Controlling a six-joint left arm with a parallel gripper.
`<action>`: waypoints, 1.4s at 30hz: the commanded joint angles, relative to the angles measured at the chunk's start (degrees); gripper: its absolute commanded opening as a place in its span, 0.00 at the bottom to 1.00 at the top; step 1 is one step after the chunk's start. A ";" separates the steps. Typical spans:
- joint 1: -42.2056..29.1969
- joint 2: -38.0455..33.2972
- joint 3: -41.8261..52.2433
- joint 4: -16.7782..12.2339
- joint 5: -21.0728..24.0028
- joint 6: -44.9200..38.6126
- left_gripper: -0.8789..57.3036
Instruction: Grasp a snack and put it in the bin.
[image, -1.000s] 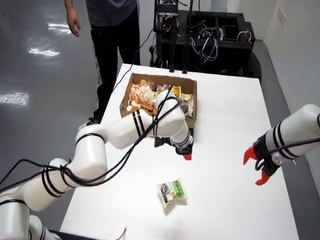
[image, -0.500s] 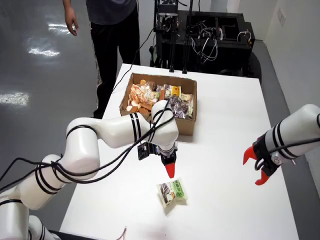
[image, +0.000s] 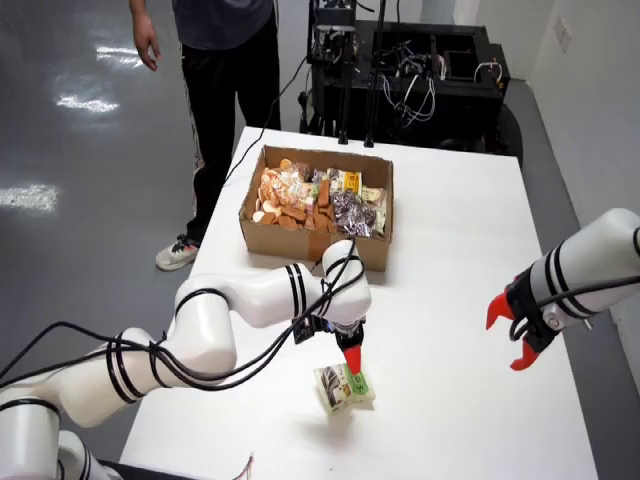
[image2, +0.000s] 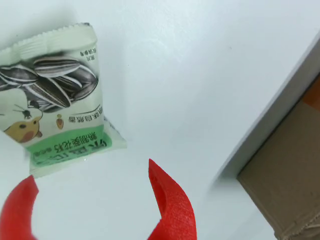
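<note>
A green and white sunflower-seed snack packet lies flat on the white table near its front edge. My gripper, with red fingertips, hangs just above the packet's far end and is open with nothing in it. In the view that rides on the gripper, the packet lies ahead of the two spread red fingertips, with the gripper just short of its nearest edge. The bin is a cardboard box holding several snacks at the back of the table.
A second arm with a red gripper hangs still at the right of the view from above. A person stands beyond the table's far left corner. A black equipment rack is behind the table. The box's corner shows in the gripper view.
My gripper has moved from the box's front wall toward the table's front and come down over the snack packet. The packet and the second arm have not moved.
</note>
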 joint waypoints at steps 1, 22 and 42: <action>-0.16 0.67 -0.21 -0.24 0.07 0.08 0.80; -1.24 -2.65 7.27 -2.00 0.14 -0.02 0.88; -1.07 2.85 5.12 -1.40 -3.09 -0.02 0.98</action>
